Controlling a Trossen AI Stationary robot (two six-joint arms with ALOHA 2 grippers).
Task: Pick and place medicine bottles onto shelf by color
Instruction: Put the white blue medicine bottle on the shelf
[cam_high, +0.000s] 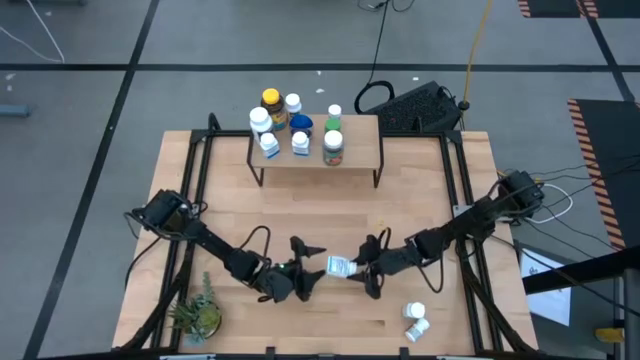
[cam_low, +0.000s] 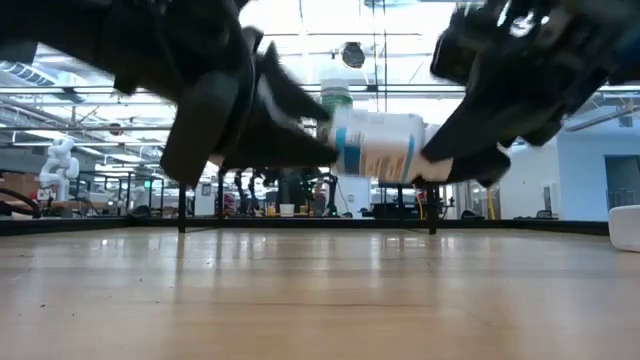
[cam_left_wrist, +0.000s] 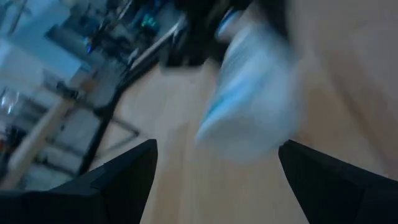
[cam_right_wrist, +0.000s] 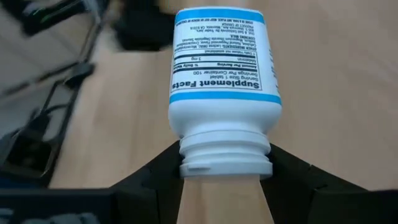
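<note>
My right gripper (cam_high: 362, 270) is shut on a white medicine bottle with a blue-edged label (cam_high: 340, 266), held lying level above the table's near middle. In the low view the bottle (cam_low: 375, 145) is clear of the tabletop. My left gripper (cam_high: 312, 265) is open wide just left of the bottle, one finger on each side of its base end. The left wrist view shows the bottle (cam_left_wrist: 249, 106) ahead of the spread fingers; I cannot tell whether they touch it. The shelf (cam_high: 358, 135) at the far middle carries several bottles, among them an amber yellow-capped one (cam_high: 271, 100) and a blue one (cam_high: 301, 125). My right gripper pinches the bottle's white cap (cam_right_wrist: 226, 163) between its two fingers, one on each side. The fingers come level from the table's right, in line with the bottle's length. The bottle sticks out level beyond the fingertips, base toward the left gripper, clear of the table.
Two white bottles (cam_high: 414, 320) lie on the table near the right front corner. A small green potted plant (cam_high: 200, 315) stands at the left front corner. A black keyboard-like object (cam_high: 420, 105) lies beyond the far edge.
</note>
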